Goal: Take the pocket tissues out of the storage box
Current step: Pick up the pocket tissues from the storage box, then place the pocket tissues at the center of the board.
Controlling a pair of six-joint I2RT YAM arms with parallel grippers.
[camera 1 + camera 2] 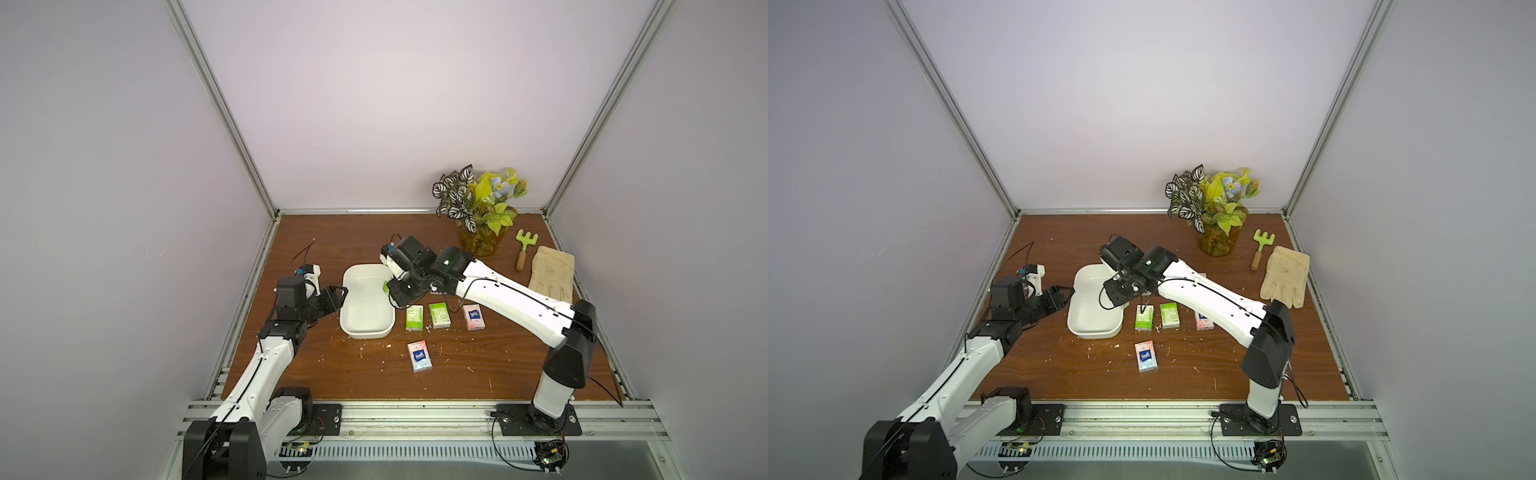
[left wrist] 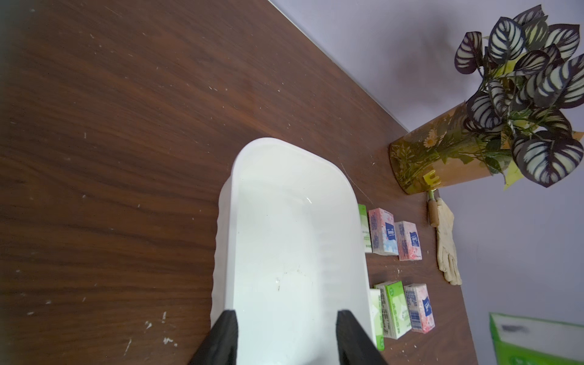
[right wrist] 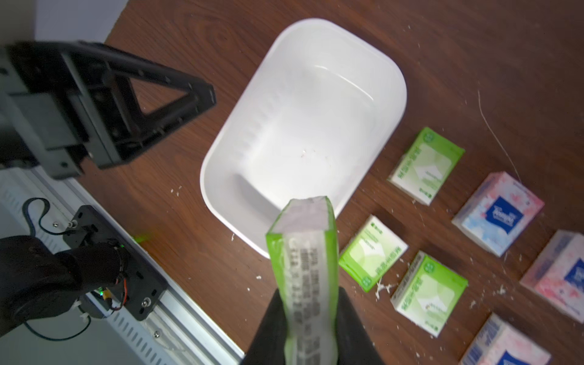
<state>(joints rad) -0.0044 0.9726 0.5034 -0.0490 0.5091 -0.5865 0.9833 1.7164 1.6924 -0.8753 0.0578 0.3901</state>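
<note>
**Top and wrist views.** The storage box (image 1: 368,303) stood on the wooden table (image 1: 332,374), at 9 o'clock of its centre. The left gripper (image 1: 338,295) stood at the box's 9 o'clock wall, its fingers (image 2: 226,335) released and parted, grasping nothing. In the right wrist view we saw a gap between it and the box.

The right gripper (image 3: 308,303) was clenched on the held green packet (image 3: 300,252), which stood on edge at the box's 3 o'clock rim.

The other pocket tissues lay flat on the table outside the box. At its 4 o'clock, in a row, were a near green packet (image 1: 414,318), a middle green packet (image 1: 439,316) and a pink packet (image 1: 473,317). A lone pink-and-blue packet (image 1: 419,356) lay at 5 o'clock. The back-row packets (image 2: 382,232), at 3 o'clock, were hidden under the right arm in both top views.

At the table's 1 o'clock we noted an amber vase (image 1: 482,243), a green rake (image 1: 525,243) and a pale glove (image 1: 550,272).
</note>
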